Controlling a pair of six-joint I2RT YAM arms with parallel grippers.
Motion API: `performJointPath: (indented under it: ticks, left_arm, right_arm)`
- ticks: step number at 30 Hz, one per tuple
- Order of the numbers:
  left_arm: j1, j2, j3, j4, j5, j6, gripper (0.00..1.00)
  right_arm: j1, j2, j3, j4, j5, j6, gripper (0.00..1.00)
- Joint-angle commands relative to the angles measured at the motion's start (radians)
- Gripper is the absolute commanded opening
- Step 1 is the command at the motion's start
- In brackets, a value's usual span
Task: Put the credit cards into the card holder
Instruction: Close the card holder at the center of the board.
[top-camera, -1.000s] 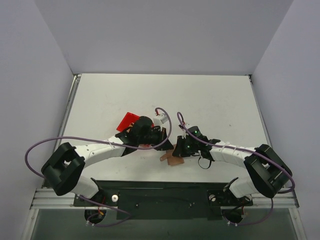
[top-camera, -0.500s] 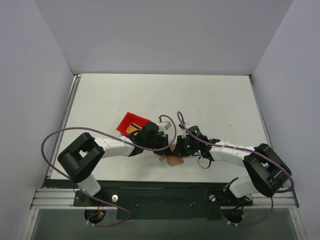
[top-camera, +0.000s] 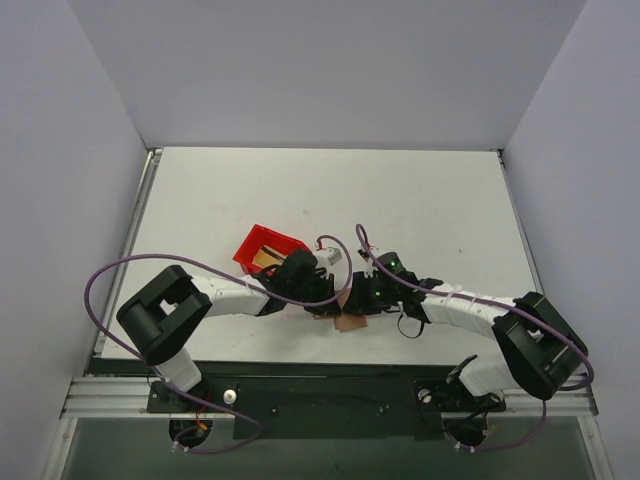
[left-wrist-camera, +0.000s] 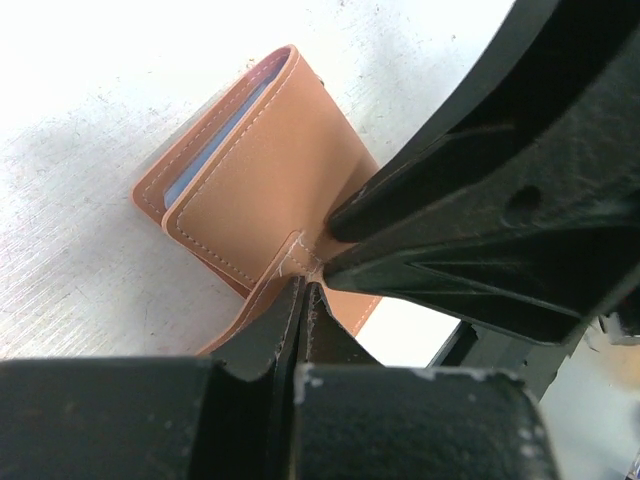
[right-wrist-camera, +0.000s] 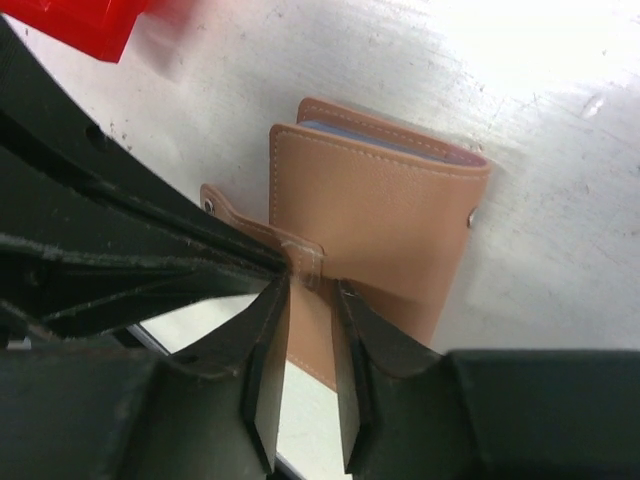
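Centrally, near the front edge of the bench (top-camera: 420, 210), the card holder (top-camera: 349, 321) is seen lying flat and folded, brown side up. A light blue lining is noted along its open edge. Its clasp strap (right-wrist-camera: 250, 228) is undone and splayed sideways, with a metal snap at the free end.

The left end effector (left-wrist-camera: 305, 290) is seen fully closed, with the fingertips set against the stitched root of the strap. Whether the strap is actually pinched cannot be told.

The right end effector (right-wrist-camera: 310, 290) is seen parted by a narrow gap and poised over the same spot. The brown cover shows between its fingers, and nothing is seen gripped.

Gold-tan credit cards (top-camera: 265, 258) are noted inside a red plastic bin (top-camera: 250, 245), behind the left arm. They are too small to count.
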Motion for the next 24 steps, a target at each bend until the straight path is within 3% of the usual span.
performJointPath:
  ticks: [1, 3, 8, 13, 24]
  left_arm:
    - [0.013, -0.001, -0.031, -0.035, -0.043, 0.034, 0.0]
    - [0.013, 0.007, -0.034, -0.028, -0.042, 0.031, 0.0]
    - [0.018, 0.01, -0.051, -0.021, -0.04, 0.028, 0.0]
    - [0.021, 0.012, -0.066, -0.008, -0.039, 0.026, 0.0]
    - [0.021, 0.018, -0.084, 0.008, -0.037, 0.017, 0.0]
  right_arm:
    - [-0.001, -0.082, 0.001, -0.133, 0.043, -0.029, 0.24]
    - [-0.007, -0.137, 0.004, -0.155, 0.06, -0.036, 0.32]
    - [-0.078, -0.237, -0.017, -0.207, 0.086, -0.034, 0.38]
    - [-0.165, -0.214, -0.044, -0.199, 0.017, -0.048, 0.42]
    - [-0.176, -0.119, -0.131, 0.074, -0.184, 0.015, 0.45]
